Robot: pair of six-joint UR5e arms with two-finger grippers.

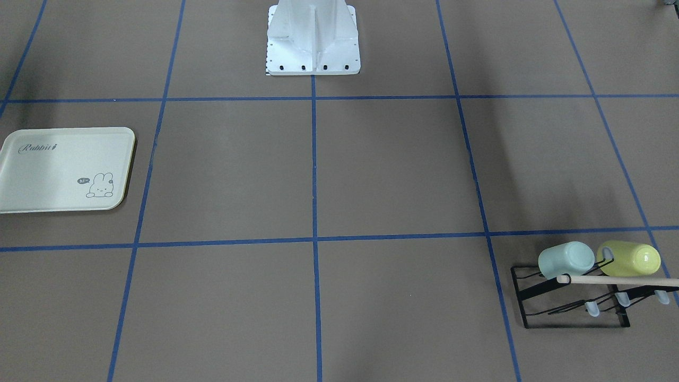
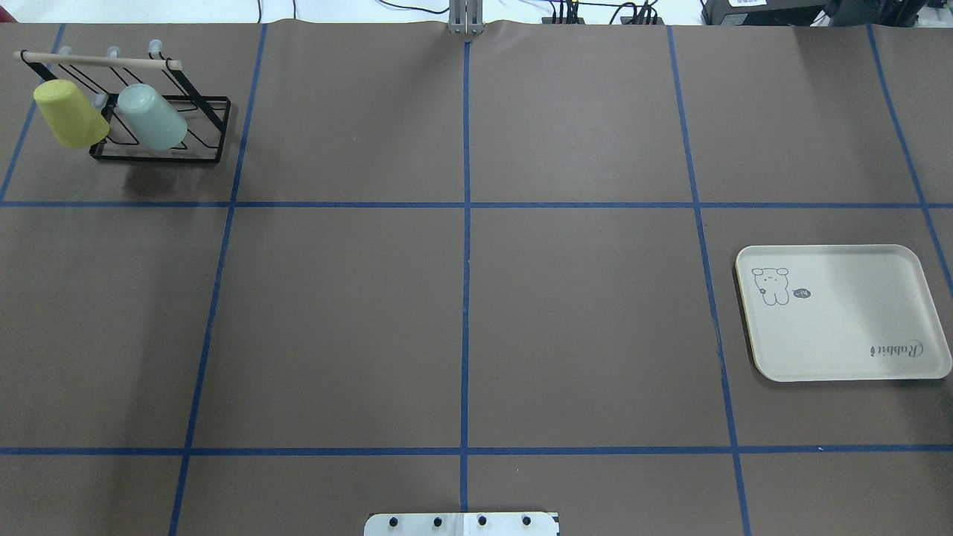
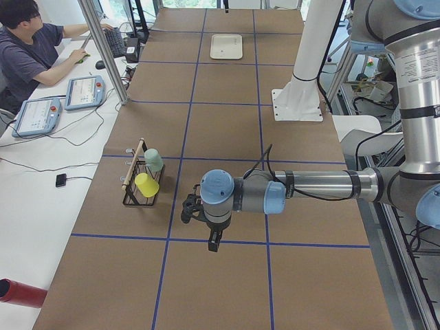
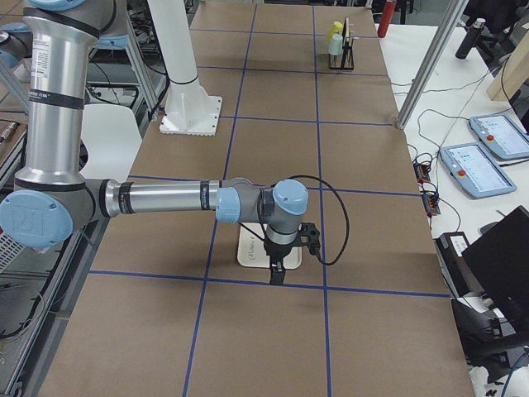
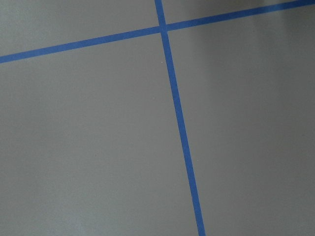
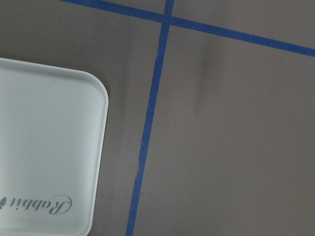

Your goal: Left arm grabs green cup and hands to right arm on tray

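Tray [image 1: 53,175] cropped at front view's left edge, partly hidden behind right claw [image 4: 277,275] in side view, opening of left claw [image 3: 213,244] and right claw too small to tell

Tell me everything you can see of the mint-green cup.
The green cup is a small, smooth, pale mint tumbler, plastic-looking, handleless, slightly tapered with a rounded base. It hangs mouth-down and tilted on a prong of the black wire rack, on the far side of the table at the robot's left, close beside the yellow cup.
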